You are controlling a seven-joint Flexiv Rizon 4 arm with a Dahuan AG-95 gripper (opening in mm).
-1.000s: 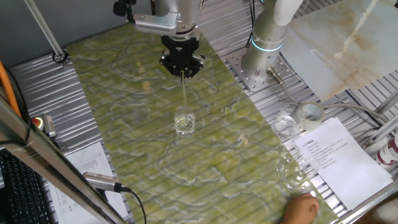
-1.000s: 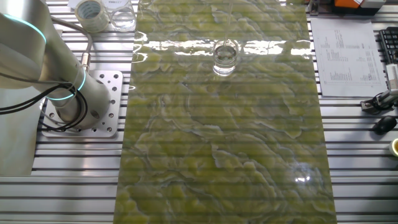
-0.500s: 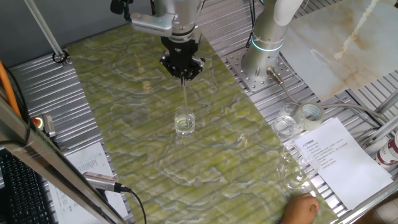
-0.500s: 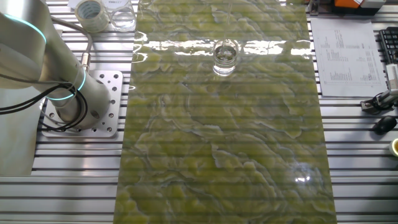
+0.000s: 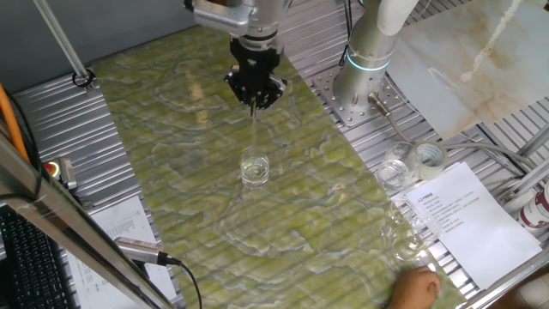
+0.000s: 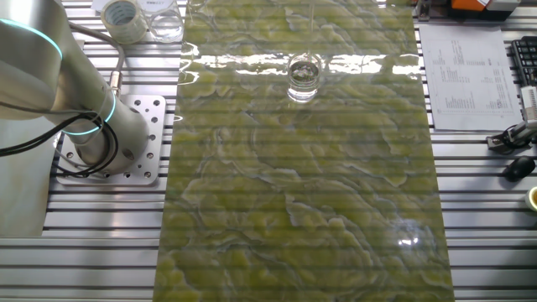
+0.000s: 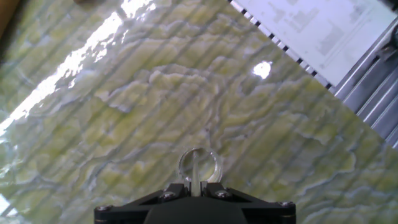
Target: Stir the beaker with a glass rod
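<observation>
The beaker (image 5: 255, 167) is a small clear glass cylinder standing upright on the green marbled mat; it also shows in the other fixed view (image 6: 304, 77) and in the hand view (image 7: 199, 167). My gripper (image 5: 254, 100) hangs above it, shut on the glass rod (image 5: 255, 129), a thin clear stick that points straight down into the beaker. In the hand view the gripper (image 7: 196, 184) is at the bottom edge with the rod (image 7: 197, 171) clamped between its jaws and its lower end inside the beaker's rim. In the other fixed view only the rod's faint line (image 6: 312, 21) shows; the gripper is out of frame.
Other clear glass vessels (image 5: 395, 172) and a tape roll (image 5: 428, 157) stand at the mat's right beside a printed sheet (image 5: 467, 215). The arm's base (image 5: 364, 64) is behind. A hand (image 5: 413, 288) shows at the front edge. A keyboard (image 5: 26, 266) and cables lie at the left.
The gripper has turned in place and the arm above it has shifted, with the rod still in the beaker. The beaker has not moved.
</observation>
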